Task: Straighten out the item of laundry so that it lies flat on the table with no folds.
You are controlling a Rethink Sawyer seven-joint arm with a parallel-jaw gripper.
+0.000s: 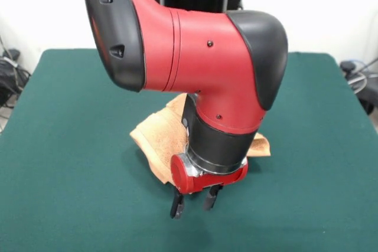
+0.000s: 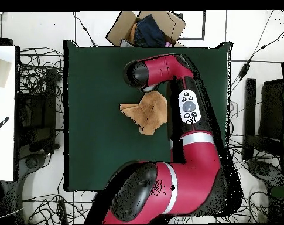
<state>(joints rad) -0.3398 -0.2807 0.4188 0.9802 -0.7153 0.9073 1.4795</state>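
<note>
The peach-orange towel [image 1: 160, 136] lies crumpled in the middle of the dark green table [image 1: 71, 146], partly hidden behind my arm. In the overhead view the towel [image 2: 149, 112] is bunched with folded flaps, and the table [image 2: 91, 117] spreads wide around it. My gripper [image 1: 195, 200] points down just in front of the towel's near edge, close to the cloth. Its two dark fingers [image 1: 176, 206] stand apart with nothing between them. In the overhead view the gripper is hidden under the arm's wrist.
An open cardboard box [image 2: 147, 26] with dark contents sits beyond the table's far edge in the overhead view. Cables lie round the table. A white surface [image 2: 2, 111] stands at the left. My arm [image 2: 191, 117] crosses the table's right part.
</note>
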